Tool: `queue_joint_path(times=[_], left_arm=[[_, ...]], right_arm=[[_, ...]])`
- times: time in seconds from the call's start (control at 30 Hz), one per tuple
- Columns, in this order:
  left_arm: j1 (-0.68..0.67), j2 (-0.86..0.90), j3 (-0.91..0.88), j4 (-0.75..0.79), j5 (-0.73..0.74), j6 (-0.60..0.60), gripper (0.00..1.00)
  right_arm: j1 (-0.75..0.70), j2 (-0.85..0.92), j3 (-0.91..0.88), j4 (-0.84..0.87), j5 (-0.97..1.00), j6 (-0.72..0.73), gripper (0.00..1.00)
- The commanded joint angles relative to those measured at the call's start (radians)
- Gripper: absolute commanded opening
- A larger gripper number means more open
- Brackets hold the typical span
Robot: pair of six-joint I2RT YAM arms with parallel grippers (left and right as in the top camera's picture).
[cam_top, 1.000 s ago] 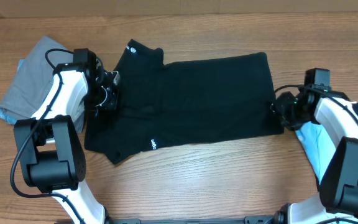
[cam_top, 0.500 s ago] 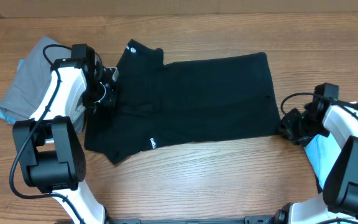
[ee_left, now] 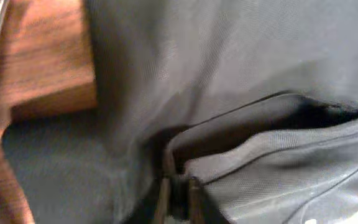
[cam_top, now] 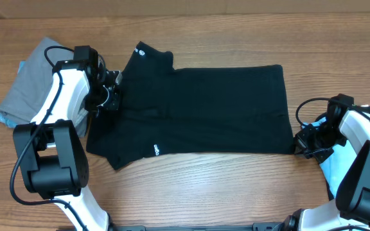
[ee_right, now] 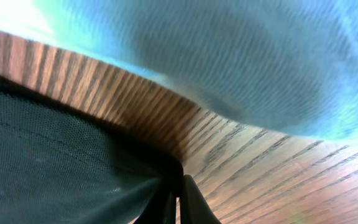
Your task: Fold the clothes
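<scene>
The clothes, a black T-shirt [cam_top: 204, 109], lie spread flat across the middle of the table, with small white print near the collar [cam_top: 140, 50] and on the front-left part [cam_top: 157, 149]. My left gripper [cam_top: 112, 96] sits on the shirt's left edge by the sleeve. In the left wrist view its fingertips [ee_left: 179, 199] stand a narrow slit apart with a fold of the fabric [ee_left: 260, 74] pinched there. My right gripper [cam_top: 299, 142] is at the shirt's front-right corner. The right wrist view shows it [ee_right: 178, 199] shut on the dark hem [ee_right: 55, 155].
A grey garment [cam_top: 31, 83] lies bunched at the far left beside the left arm. A light-blue garment [cam_top: 323, 154] lies at the right edge under the right arm and fills the top of the right wrist view [ee_right: 229, 56]. Bare wood shows along the front.
My right gripper moved toward the table's front to the shirt's front-right corner and shut on it. The shirt's right edge and collar shifted slightly right. The left arm stayed put.
</scene>
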Motion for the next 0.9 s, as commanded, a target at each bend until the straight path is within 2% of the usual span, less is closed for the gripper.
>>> queue_joint_path(times=[0.0, 0.03, 0.13, 0.27, 0.37, 0.5, 0.6, 0.77, 0.83, 0.87], left_arm=[[0.002, -0.031, 0.078, -0.079, -0.086, 0.001, 0.30], [0.002, -0.031, 0.097, -0.107, -0.092, 0.000, 0.32], [0.014, -0.031, 0.204, -0.245, -0.089, -0.037, 0.41], [0.026, -0.036, 0.277, -0.366, -0.050, -0.076, 0.49], [0.026, -0.039, 0.270, -0.428, 0.002, -0.080, 0.55], [0.023, -0.040, 0.198, -0.450, 0.008, -0.093, 0.54], [0.024, -0.040, 0.090, -0.410, 0.003, -0.104, 0.55], [0.026, -0.040, -0.135, -0.177, 0.013, -0.127, 0.54], [0.026, -0.040, -0.207, -0.072, 0.044, -0.127, 0.49], [0.025, -0.040, -0.241, -0.018, 0.059, -0.127, 0.41]], right_arm=[[-0.010, -0.031, 0.022, -0.007, 0.046, 0.012, 0.05], [-0.011, -0.034, 0.023, -0.009, 0.045, 0.012, 0.07], [-0.027, -0.053, 0.036, -0.030, 0.045, 0.012, 0.25], [-0.054, -0.087, 0.068, -0.068, 0.033, -0.004, 0.28], [-0.067, -0.123, 0.082, -0.070, -0.075, -0.085, 0.30], [-0.066, -0.154, 0.082, -0.068, -0.244, -0.193, 0.38], [-0.057, -0.154, 0.081, -0.073, -0.275, -0.206, 0.40], [-0.027, -0.154, 0.081, -0.058, -0.274, -0.206, 0.40], [-0.015, -0.154, 0.081, -0.050, -0.274, -0.206, 0.41], [-0.008, -0.154, 0.081, -0.043, -0.273, -0.206, 0.41]])
